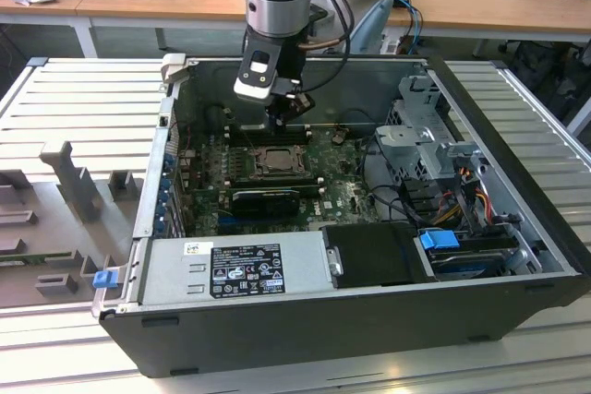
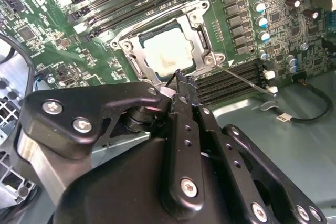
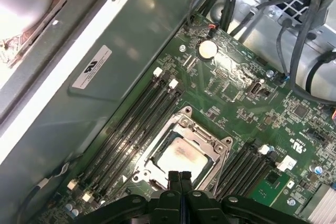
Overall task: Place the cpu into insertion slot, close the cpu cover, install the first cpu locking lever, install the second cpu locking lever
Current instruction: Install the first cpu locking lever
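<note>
The cpu lies flat in the insertion slot, its pale metal face showing through the window of the cpu cover, which is folded down over it. A thin wire locking lever sticks out from one socket corner across the memory slots. My gripper hangs just above the socket's edge. Its two black fingertips are pressed together with nothing between them.
The open case has tall walls all round. Memory slots flank the socket. A long black graphics card lies in front of it, with the power supply nearer still. A drive cage and cables stand at the exterior view's right.
</note>
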`<state>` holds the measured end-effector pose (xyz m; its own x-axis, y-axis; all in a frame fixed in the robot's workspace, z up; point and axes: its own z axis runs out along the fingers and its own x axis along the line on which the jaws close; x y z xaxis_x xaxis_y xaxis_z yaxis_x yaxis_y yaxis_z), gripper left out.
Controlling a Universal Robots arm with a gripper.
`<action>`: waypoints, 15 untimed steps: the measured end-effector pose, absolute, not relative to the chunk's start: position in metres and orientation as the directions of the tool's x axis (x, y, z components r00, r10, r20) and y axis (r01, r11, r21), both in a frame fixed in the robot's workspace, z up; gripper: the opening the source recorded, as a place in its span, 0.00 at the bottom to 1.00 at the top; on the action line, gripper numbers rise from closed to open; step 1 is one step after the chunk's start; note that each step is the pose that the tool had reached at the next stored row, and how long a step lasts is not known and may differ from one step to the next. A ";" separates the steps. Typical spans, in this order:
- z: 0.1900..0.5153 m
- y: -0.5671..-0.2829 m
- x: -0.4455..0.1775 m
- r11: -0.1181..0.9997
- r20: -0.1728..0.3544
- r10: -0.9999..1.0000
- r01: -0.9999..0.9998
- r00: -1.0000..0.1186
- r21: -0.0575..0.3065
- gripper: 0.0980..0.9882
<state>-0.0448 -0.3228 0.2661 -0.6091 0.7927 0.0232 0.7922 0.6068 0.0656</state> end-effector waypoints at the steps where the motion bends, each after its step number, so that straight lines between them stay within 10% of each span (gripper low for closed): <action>1: 0.266 -0.323 -0.045 0.611 0.023 0.789 0.789 -0.614 0.066 0.01; 15: 0.266 -0.323 -0.045 0.700 0.023 0.711 0.711 -0.702 0.066 0.01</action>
<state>-0.0448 -0.3228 0.2661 -0.7024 0.7114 0.0232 0.7111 0.7000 0.0655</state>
